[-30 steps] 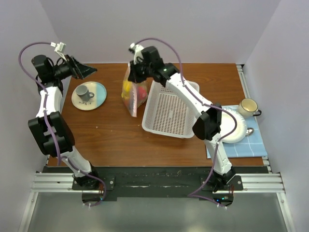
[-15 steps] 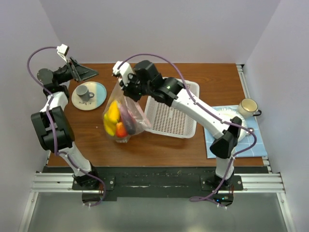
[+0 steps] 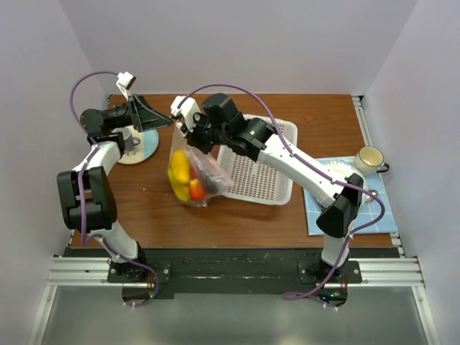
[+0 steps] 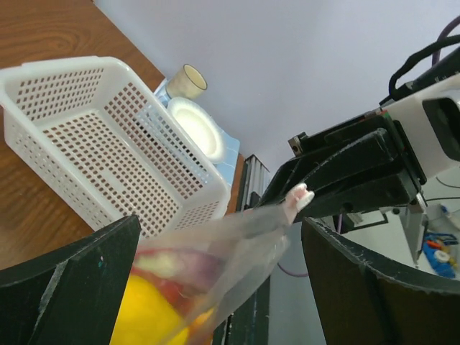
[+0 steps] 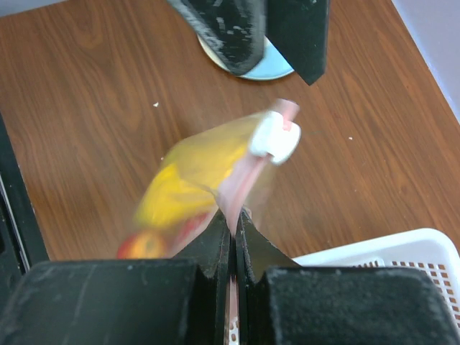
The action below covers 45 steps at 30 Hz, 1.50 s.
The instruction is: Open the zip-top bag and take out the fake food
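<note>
Jaws pressed tight, the right gripper [image 5: 233, 215] pinches the pink zipper strip of the zip-top bag [image 3: 192, 172]. The bag hangs from it over the left-centre of the counter [image 3: 144, 208], roughly midway between the far and near edges and just left of the white basket [image 3: 259, 169]. The left gripper [image 4: 221, 223] has its jaws spread wide on either side of the bag's upper corner. It is close to the white slider [image 5: 274, 136] at the end of the strip and, as far as the wrist view shows, does not touch the plastic. The fake food [image 3: 181, 172] sits inside the bag: yellow pieces [image 4: 151, 316] fill its lower part, with a red one [image 3: 196, 189] beside them. Toward the far left corner, a saucer [image 3: 149, 147] lies partly hidden behind the left arm. At the right edge, a cream mug [image 3: 368, 158] stands next to a white dish [image 4: 195, 128] on a blue cloth [image 3: 374, 215].
</note>
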### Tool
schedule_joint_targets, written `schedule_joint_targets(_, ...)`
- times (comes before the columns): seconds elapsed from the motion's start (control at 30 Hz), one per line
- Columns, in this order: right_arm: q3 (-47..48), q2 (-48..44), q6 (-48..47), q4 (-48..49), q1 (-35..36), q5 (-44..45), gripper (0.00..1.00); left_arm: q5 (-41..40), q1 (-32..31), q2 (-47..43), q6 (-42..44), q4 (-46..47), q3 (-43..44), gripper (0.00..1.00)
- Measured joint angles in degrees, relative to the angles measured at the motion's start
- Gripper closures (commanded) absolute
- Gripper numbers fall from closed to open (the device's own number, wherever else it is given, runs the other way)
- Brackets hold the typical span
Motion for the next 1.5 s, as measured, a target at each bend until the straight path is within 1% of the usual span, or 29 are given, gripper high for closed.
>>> schedule_joint_targets(0.13,0.0,0.0,0.5,0.2,-1.1,-1.2,1.00,0.0,0.1,-2.1,2.1,0.1,-1.1,0.00)
schedule_joint_targets(0.33,0.0,0.1,1.4,2.0,-2.7,-3.0,1.00,0.2,0.3,-8.3,6.0,0.5,-8.4,0.00)
schedule_joint_targets(0.43,1.7,1.3,1.9,1.9,-3.0,-4.1,1.00,0.3,0.3,-9.9,8.4,0.8,-9.5,0.00)
schedule_joint_targets(0.53,3.3,3.3,2.6,2.1,-2.9,-6.0,1.00,0.3,0.3,-10.1,11.0,1.0,-9.5,0.00)
schedule_joint_targets(0.77,3.4,4.8,3.3,1.0,-2.9,-9.3,1.00,0.4,1.6,-7.6,15.3,1.2,-6.7,0.00)
schedule_joint_targets(0.93,3.8,4.8,3.0,-0.2,-2.9,-11.3,1.00,0.4,1.6,-5.5,19.9,1.3,-8.8,0.00)
schedule_joint_targets(1.03,5.5,4.9,2.6,-2.4,-2.9,-12.9,1.00,0.4,0.9,-5.0,21.9,1.2,-11.7,0.00)
schedule_joint_targets(1.17,9.3,6.3,2.1,-4.0,-2.9,-15.3,1.00,0.4,-1.2,-5.4,23.6,1.2,-13.7,0.00)
schedule_joint_targets(1.33,9.9,7.1,2.0,-5.3,-3.3,-19.0,1.00,0.9,-2.4,-6.0,24.0,1.3,-13.6,0.00)
schedule_joint_targets(1.43,10.1,7.9,2.0,-5.9,-3.7,-20.2,1.00,0.9,-2.6,-5.8,23.7,1.2,-12.1,0.10)
schedule_joint_targets(1.47,10.1,8.1,2.0,-6.2,-3.7,-20.6,1.00,0.9,-2.7,-5.8,23.6,1.3,-11.7,0.17)
schedule_joint_targets(1.5,10.0,8.3,2.0,-6.4,-3.7,-20.9,1.00,0.9,-2.8,-5.8,23.5,1.3,-11.3,0.37)
